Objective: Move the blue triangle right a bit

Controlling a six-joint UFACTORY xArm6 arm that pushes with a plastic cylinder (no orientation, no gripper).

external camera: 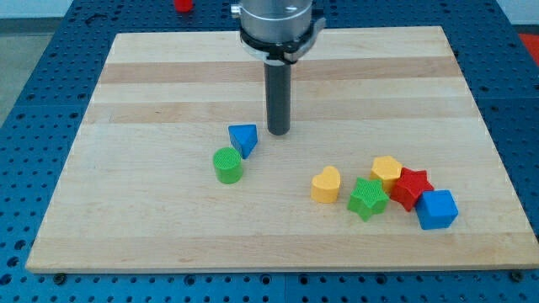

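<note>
The blue triangle (243, 138) lies left of the board's middle, touching or nearly touching a green cylinder (227, 166) at its lower left. My tip (279, 132) stands on the board just to the right of the blue triangle, slightly above it in the view, with a small gap between them.
A cluster sits at the lower right of the wooden board (168, 76): a yellow heart (325, 185), a green star (368, 199), a yellow block (386, 171), a red star (411, 188) and a blue cube (436, 209). A red object (183, 4) lies off the board at the top.
</note>
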